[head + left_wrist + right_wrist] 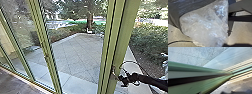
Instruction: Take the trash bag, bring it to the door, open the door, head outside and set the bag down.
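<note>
Door (126,37) opening seems the step, right gripper (122,79) near its frame at right; I can't tell either gripper's hold, but pushing probably needs the trash bag (204,30) clear.

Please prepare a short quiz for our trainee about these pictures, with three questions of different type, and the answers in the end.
1. True or false: pale grey paving slabs lie beyond the tall clear glass panels.
2. What shows large in the left wrist view?
A) an orange metal bucket
B) crumpled clear plastic
C) a wooden chair
3. Fill in: in the head view, the robot's black jointed right arm is near a tall straight post coloured ____.
Key: 1 true; 2 B; 3 green
</note>
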